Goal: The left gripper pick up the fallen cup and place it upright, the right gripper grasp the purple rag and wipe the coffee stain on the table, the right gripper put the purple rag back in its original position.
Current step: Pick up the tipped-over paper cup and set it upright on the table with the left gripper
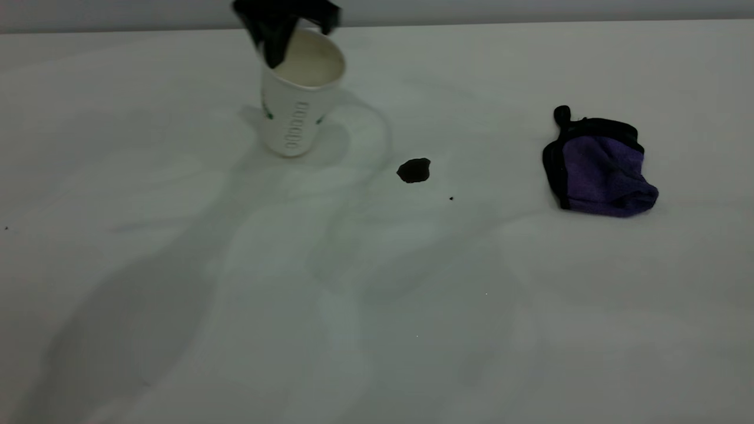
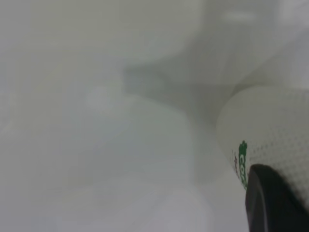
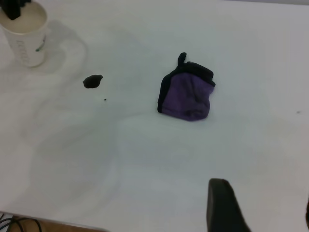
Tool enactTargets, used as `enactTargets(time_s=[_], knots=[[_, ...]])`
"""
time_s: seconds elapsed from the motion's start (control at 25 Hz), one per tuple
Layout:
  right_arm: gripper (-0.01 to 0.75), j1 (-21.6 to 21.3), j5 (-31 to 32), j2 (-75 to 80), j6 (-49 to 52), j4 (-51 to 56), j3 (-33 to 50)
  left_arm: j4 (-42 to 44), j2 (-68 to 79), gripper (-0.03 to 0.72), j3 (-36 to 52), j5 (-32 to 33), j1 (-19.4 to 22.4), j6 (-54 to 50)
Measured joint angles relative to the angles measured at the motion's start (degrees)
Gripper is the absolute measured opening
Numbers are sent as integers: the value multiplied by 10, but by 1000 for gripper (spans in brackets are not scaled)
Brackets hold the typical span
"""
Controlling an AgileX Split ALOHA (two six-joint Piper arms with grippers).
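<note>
Left gripper [image 1: 283, 29] clamps the paper coffee cup [image 1: 297, 103] by its rim, far-left on the desk [image 1: 377, 306], slightly tilted. I'd level it before releasing. Right gripper [image 3: 260, 210]: partly open, idle.

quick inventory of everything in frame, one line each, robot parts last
cup: 1, white with green print, cream inside, upright at the table's far left, mouth up.
stain: 1, dark brown, between cup and rag, nearer the cup.
speck: 1, black, just beside the stain, on the near side.
rag: 1, purple with black edging and loop, bunched at the right, untouched.
table: 1, white, under everything.
left gripper: 1, black, at the cup's rim, one finger inside the mouth.
right gripper: 1, black, above the table's near edge, away from the rag, fingers apart.
</note>
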Motion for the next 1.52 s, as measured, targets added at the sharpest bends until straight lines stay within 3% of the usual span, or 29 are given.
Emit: enactTargets(time_s=[0.2,0.48,1.04,1.2,1.52], knots=[[446,0,0,0,0,0,0,-77,0,1,0,0,51,60],[446,0,0,0,0,0,0,-93,0,1,0,0,86,90],[446,0,0,0,0,0,0,-124,19,22,-1,0,89,148],[446,0,0,0,0,0,0,-124,20,105,-1,0,89,148],[446,0,0,0,0,0,0,-123,20,435,-1,0,89,148]])
